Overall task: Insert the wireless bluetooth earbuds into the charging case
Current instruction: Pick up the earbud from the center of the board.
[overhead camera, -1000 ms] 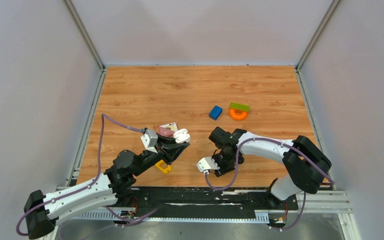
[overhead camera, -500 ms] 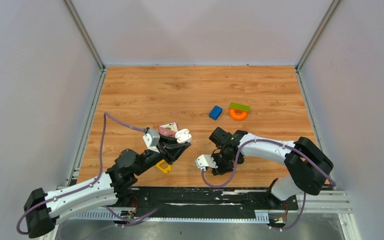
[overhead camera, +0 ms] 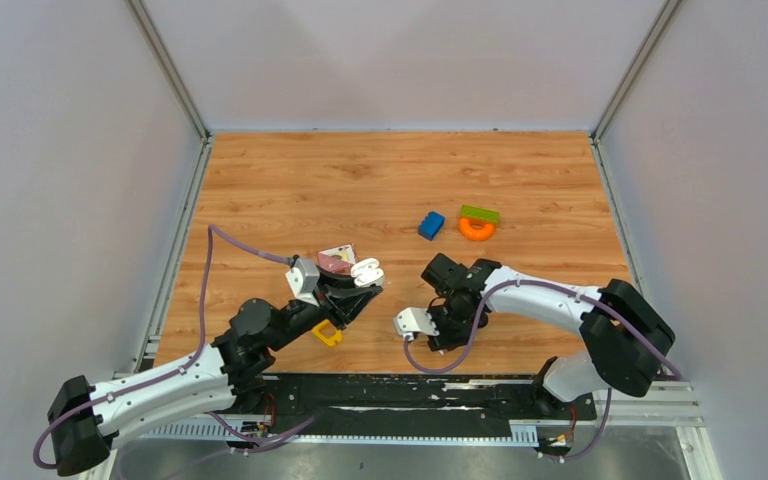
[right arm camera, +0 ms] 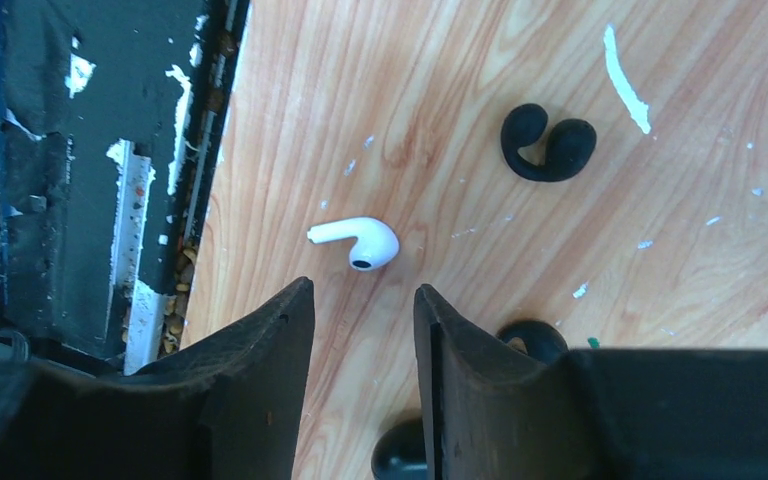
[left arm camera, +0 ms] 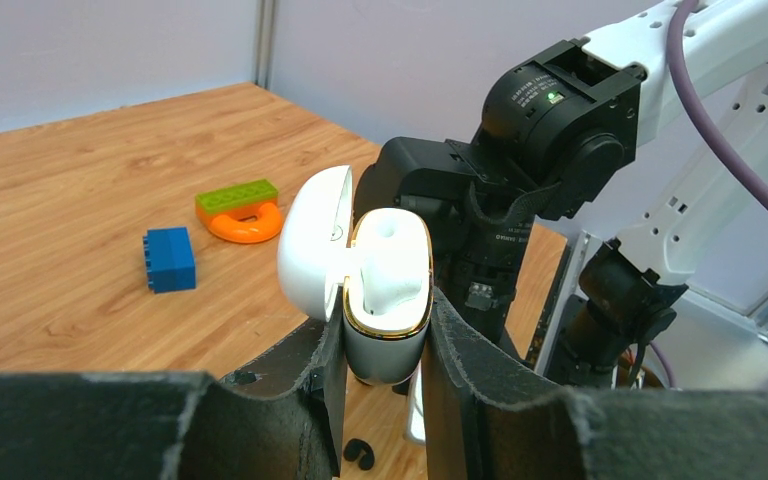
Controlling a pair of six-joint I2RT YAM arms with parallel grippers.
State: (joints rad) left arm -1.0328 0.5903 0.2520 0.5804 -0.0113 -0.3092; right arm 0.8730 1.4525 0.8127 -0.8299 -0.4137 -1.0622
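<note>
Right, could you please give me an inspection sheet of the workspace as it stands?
Surface: wooden table, white flecks near its front edge.
Job's things: charging case, lid open, contents unclear; white earbud loose on the table; black earbud beyond it; second black earbud partly hidden.
Clutter: blue block; green block touching orange ring; yellow piece; small pink item, unclear what.
Claws: left claw shut on the charging case; right claw open, empty, just short of the white earbud.
Cables: left purple cable loops off its arm; right purple cable hangs under its wrist.
Surroundings: plain grey walls; black base strip at the near edge.
</note>
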